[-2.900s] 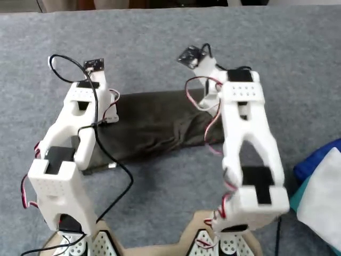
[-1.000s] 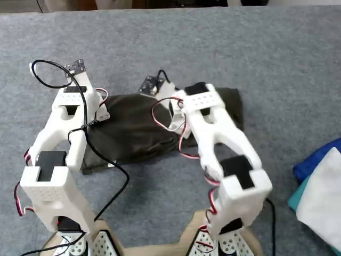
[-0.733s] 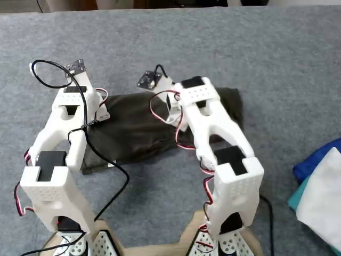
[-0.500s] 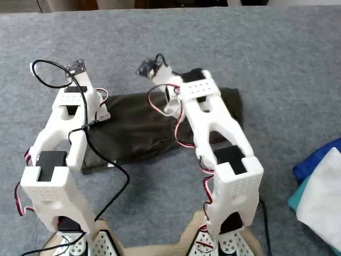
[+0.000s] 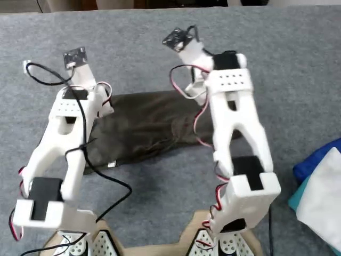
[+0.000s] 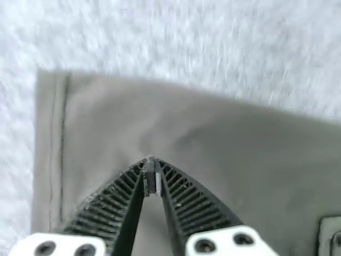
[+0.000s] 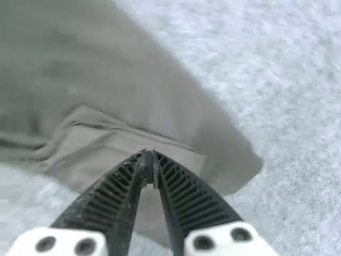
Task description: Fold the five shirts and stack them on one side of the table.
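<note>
While the dark shirt point(image 5: 144, 125) lies folded at mid-frame on the grey table point(image 5: 287, 64), the left claw point(image 6: 152, 178) and right claw point(image 7: 149, 160) hang over it, each with tips closed together.

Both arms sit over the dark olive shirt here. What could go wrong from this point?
1. The left end effector and right end effector are both shut over the dark olive shirt; descending like that would probably bunch the cloth, not grasp it.
2. The left arm's black cable hangs by the shirt's near edge and might snag a lifted fold.
</note>
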Tool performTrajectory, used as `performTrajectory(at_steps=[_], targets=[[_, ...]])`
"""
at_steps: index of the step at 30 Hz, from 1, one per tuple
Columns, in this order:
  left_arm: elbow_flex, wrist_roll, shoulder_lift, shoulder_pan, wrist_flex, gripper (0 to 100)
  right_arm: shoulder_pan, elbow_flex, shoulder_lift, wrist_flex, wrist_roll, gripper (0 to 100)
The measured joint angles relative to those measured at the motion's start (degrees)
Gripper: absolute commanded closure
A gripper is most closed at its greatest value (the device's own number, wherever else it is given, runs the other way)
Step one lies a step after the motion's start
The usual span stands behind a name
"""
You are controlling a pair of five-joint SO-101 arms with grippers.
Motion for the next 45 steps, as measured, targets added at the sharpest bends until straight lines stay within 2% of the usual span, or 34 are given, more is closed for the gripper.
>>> performTrajectory(at_steps=[7, 12, 17, 22, 33, 42, 45], targets=[[0.44, 0.18, 0.53, -9.23, -8.7, 98, 4.4, -1.41, 9.23, -8.97, -4.22, 99.3], [-0.35, 0.09, 6.33, -10.11, -9.67, 98, 7.82, -1.93, 13.54, -13.19, -6.68, 99.3], [-5.98, -5.54, 18.99, -10.11, -13.63, 98, 9.58, -2.46, 20.13, -16.97, -6.86, 99.3], [-14.42, -6.24, 24.35, -11.52, -6.15, 98, 11.34, -8.0, 24.62, -14.51, -5.54, 99.3], [-15.82, -6.24, 23.47, -12.22, -1.32, 98, 12.92, -15.91, 27.08, -7.3, -3.16, 99.3], [-15.56, -10.02, -1.85, -5.1, 13.71, 98, 10.64, -16.0, 10.2, 1.49, -4.84, 99.3], [-11.34, -10.37, -10.46, -4.84, 19.25, 98, 10.64, -15.82, 3.78, 5.71, -4.84, 99.3]])
